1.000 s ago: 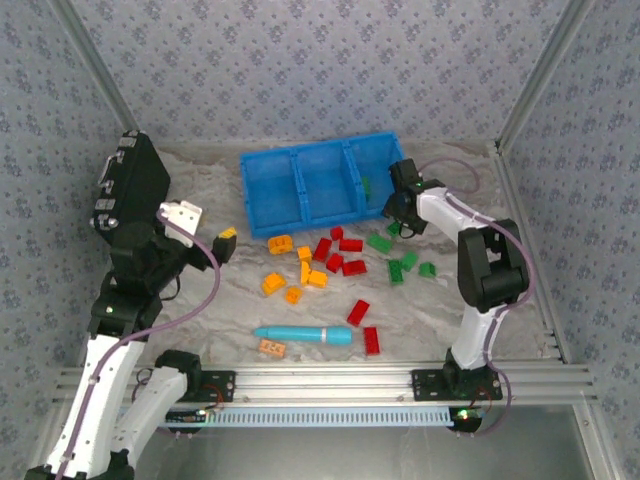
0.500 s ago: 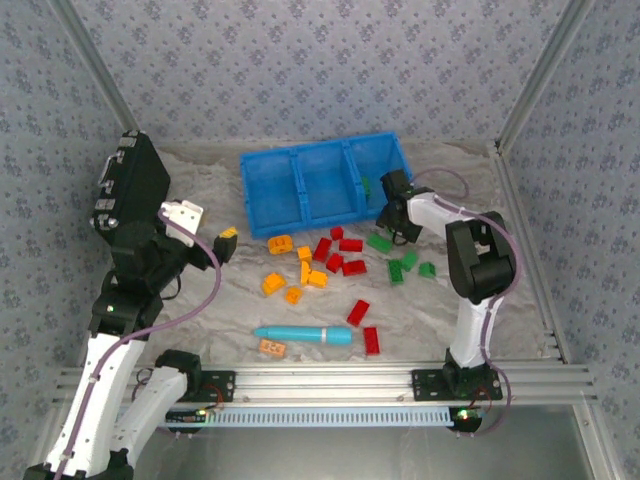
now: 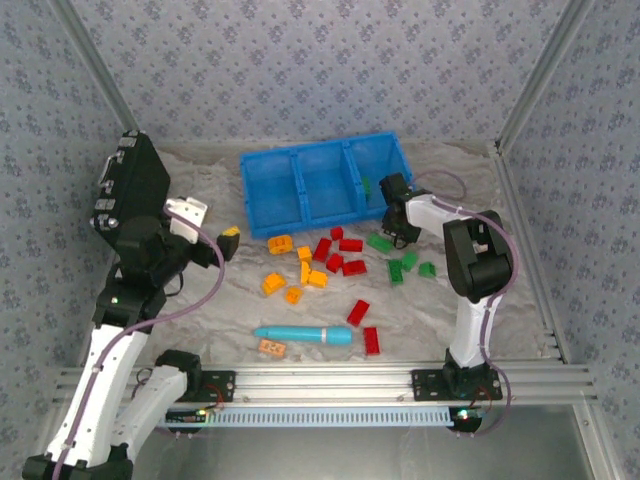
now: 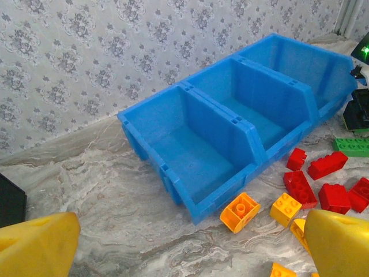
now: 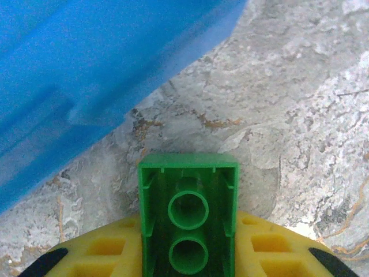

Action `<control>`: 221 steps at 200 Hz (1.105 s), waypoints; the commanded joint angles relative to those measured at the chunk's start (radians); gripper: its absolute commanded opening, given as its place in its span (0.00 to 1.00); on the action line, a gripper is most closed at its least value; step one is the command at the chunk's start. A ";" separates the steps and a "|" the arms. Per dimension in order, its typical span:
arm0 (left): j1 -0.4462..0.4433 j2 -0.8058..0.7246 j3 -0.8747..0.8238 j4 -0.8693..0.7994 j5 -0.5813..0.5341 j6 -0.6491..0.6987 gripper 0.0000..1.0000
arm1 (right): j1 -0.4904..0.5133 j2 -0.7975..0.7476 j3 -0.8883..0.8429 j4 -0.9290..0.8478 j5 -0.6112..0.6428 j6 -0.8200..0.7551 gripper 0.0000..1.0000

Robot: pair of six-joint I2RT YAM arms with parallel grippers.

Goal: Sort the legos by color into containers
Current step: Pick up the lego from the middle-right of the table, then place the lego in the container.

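Legos [image 3: 320, 265] lay scattered in the near middle, unsorted. Left gripper [image 4: 190, 242] hung wide and empty, facing the bin [image 4: 222, 184]. Right gripper [image 3: 397, 216] pinched a green brick [image 5: 188, 202] just beside the bin's right compartment, presumably to join the green piece [image 3: 365, 186] inside.

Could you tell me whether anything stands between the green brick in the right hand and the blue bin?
Nothing visible does: only bare table shows between the green brick and the blue bin, at its outer wall.

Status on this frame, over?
Left gripper open, empty. Right gripper shut on small green studded plastic brick beside blue three-compartment plastic tray. Nothing blocking.
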 commanded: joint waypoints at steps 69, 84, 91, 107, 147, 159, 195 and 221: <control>-0.004 0.131 0.169 -0.039 -0.009 -0.001 1.00 | 0.056 -0.162 0.131 -0.226 -0.026 -0.239 0.24; -0.008 0.153 0.173 -0.027 -0.034 0.008 1.00 | 0.071 -0.169 0.186 -0.242 -0.022 -0.261 0.25; -0.026 0.163 0.180 -0.024 -0.064 0.017 1.00 | 0.075 -0.162 0.219 -0.252 -0.017 -0.268 0.24; -0.052 0.193 0.200 -0.029 -0.079 0.049 1.00 | 0.071 -0.117 0.310 -0.267 -0.018 -0.286 0.24; -0.140 0.302 0.254 -0.080 -0.131 0.117 1.00 | 0.047 0.071 0.546 -0.279 -0.004 -0.346 0.25; -0.151 0.318 0.273 -0.101 -0.136 0.122 1.00 | 0.039 0.118 0.583 -0.262 -0.009 -0.353 0.25; -0.153 0.303 0.318 -0.121 -0.149 0.124 1.00 | -0.001 0.293 0.758 -0.269 -0.072 -0.371 0.29; -0.155 0.271 0.347 -0.119 -0.158 0.095 1.00 | -0.024 0.351 0.814 -0.254 -0.109 -0.382 0.42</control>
